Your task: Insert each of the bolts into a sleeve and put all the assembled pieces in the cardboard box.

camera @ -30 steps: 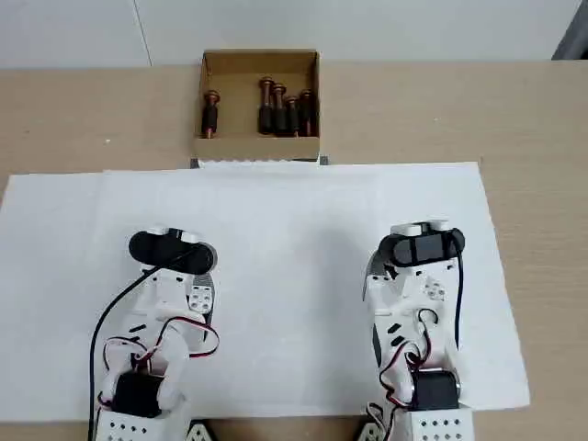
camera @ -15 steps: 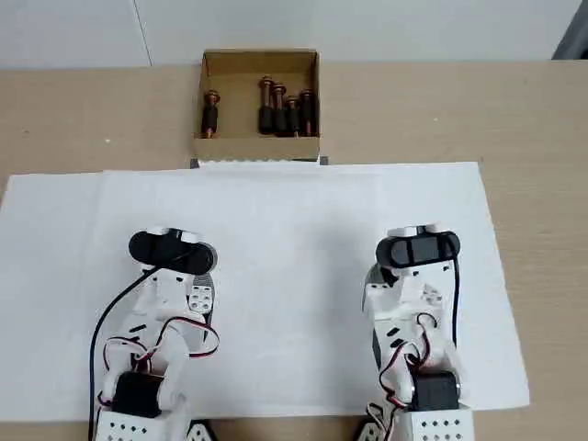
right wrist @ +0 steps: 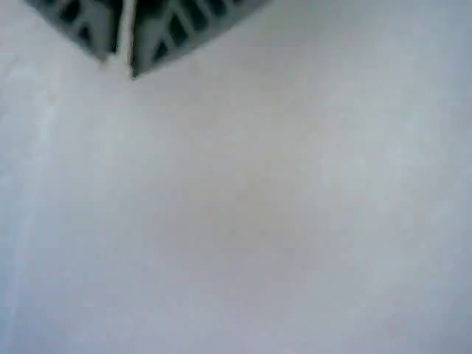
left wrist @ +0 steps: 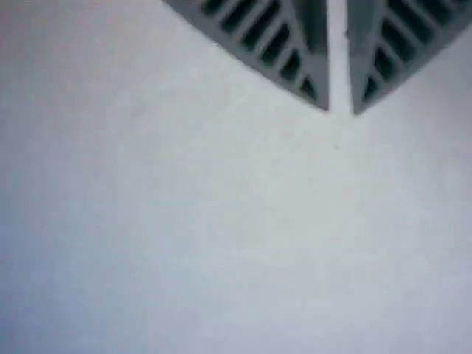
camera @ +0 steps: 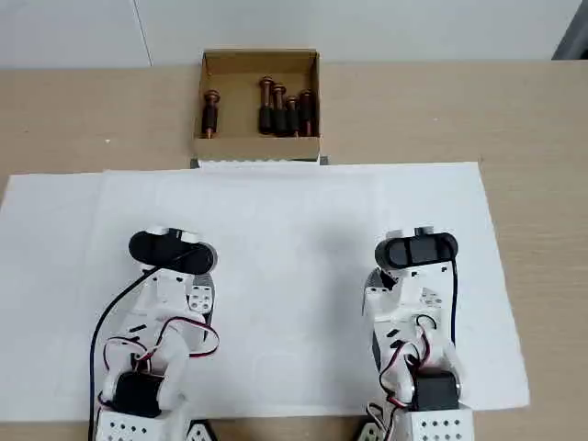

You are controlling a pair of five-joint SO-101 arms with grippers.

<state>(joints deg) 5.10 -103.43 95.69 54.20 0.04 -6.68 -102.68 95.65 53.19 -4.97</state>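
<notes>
The cardboard box (camera: 260,138) stands at the far middle of the table. It holds several bolts fitted in black sleeves: one assembled piece (camera: 210,113) lies alone on the box's left side, and the others (camera: 285,108) are grouped on its right side. Two arms are folded back over the white paper near the front edge, one arm (camera: 170,250) at the left of the high view and one arm (camera: 415,250) at the right. My left gripper (left wrist: 340,110) is shut and holds nothing, close above bare paper. My right gripper (right wrist: 118,65) is also shut with nothing in it, just above the paper.
A large white paper sheet (camera: 294,211) covers the table in front of the box. Bare wooden tabletop (camera: 441,110) lies around the box and beyond the sheet's edges.
The arm at the right of the high view has drawn back a little toward the front edge. The other arm has kept still.
</notes>
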